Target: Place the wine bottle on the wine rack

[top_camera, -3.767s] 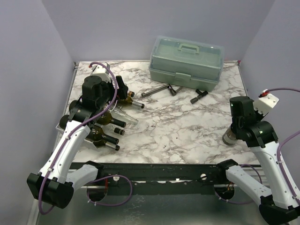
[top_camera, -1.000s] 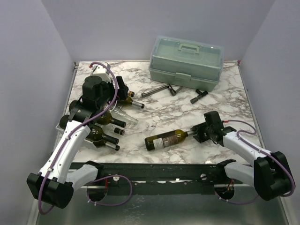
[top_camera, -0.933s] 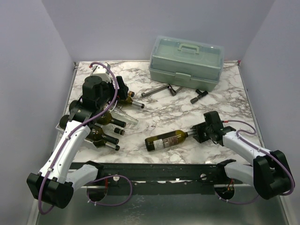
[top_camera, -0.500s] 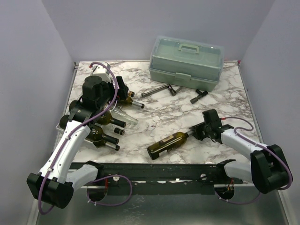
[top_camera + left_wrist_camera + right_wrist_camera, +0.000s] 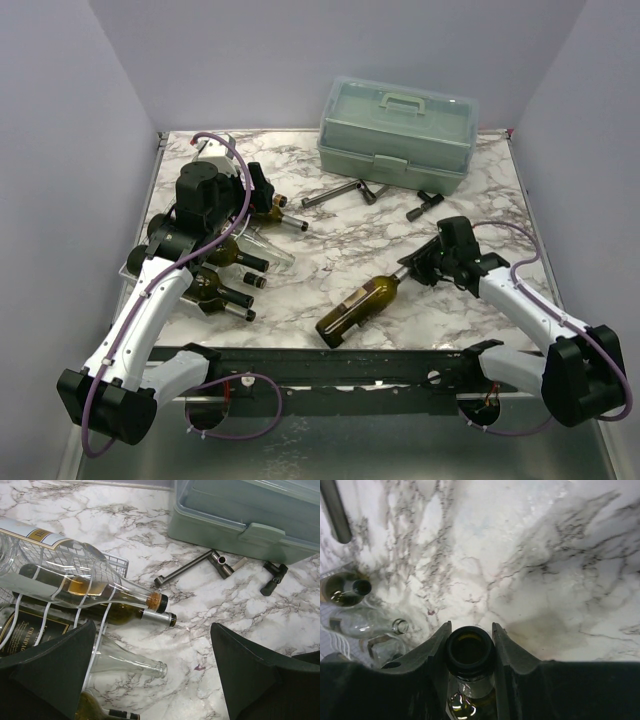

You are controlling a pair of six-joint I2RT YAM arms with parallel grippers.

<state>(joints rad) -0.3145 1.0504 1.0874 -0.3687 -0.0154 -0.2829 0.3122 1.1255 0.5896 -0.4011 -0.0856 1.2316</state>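
Note:
The wine bottle (image 5: 355, 308) is dark green and lies diagonally near the table's front edge, base toward me. My right gripper (image 5: 413, 266) is shut on its neck. In the right wrist view the bottle's open mouth (image 5: 469, 650) sits between the two fingers of the right gripper (image 5: 469, 647). The wine rack (image 5: 132, 266) is white wire at the far left and holds several bottles. My left gripper (image 5: 262, 190) hovers over the rack, open and empty. In the left wrist view its gripper (image 5: 152, 670) spans a clear bottle (image 5: 130, 662), with the rack's wire (image 5: 112, 560) to the left.
A pale green toolbox (image 5: 397, 130) stands at the back right. Metal tools (image 5: 335, 195) and a black fitting (image 5: 425, 205) lie in front of it. The rack's bottles (image 5: 350, 590) show at the left of the right wrist view.
My right gripper has moved away from the front edge with the bottle's neck. The bottle has swung from lying across to a diagonal. The left arm has not moved.

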